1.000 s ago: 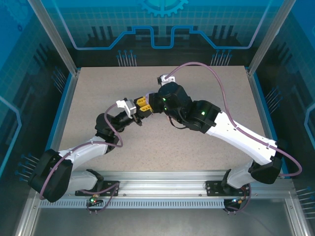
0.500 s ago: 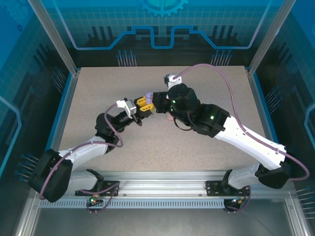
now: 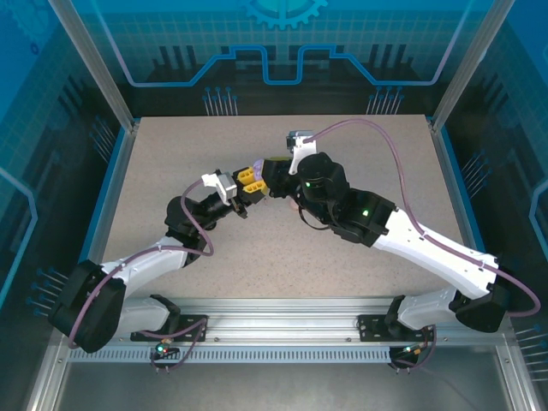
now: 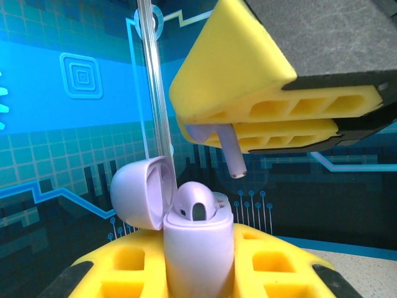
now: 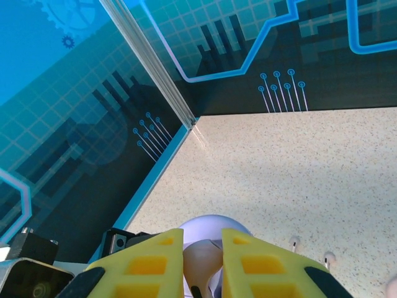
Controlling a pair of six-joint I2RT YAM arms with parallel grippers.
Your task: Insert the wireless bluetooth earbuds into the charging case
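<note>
My left gripper (image 4: 198, 256) is shut on the upright purple charging case (image 4: 197, 248). Its lid (image 4: 139, 191) hangs open to the left, and one purple earbud (image 4: 193, 208) sits in the left slot. Just above, my right gripper (image 5: 203, 249) is shut on the second purple earbud (image 4: 229, 152), stem pointing down at the case's free right slot, a short gap above it. In the top view the two grippers meet at mid-table, left gripper (image 3: 247, 181) and right gripper (image 3: 269, 176), with the case lid (image 3: 254, 165) between them.
Two tiny pale earbuds (image 5: 294, 242) (image 5: 329, 258) lie on the speckled table (image 5: 310, 161) beyond the right gripper. A pinkish object (image 3: 294, 204) peeks out under the right wrist. Blue enclosure walls (image 5: 74, 124) and a metal post (image 4: 152, 74) border the table.
The right arm has raised its gripper and earbud a little and turned them slightly, staying close to the case. The open purple lid now shows between the grippers. The left arm has stayed still.
</note>
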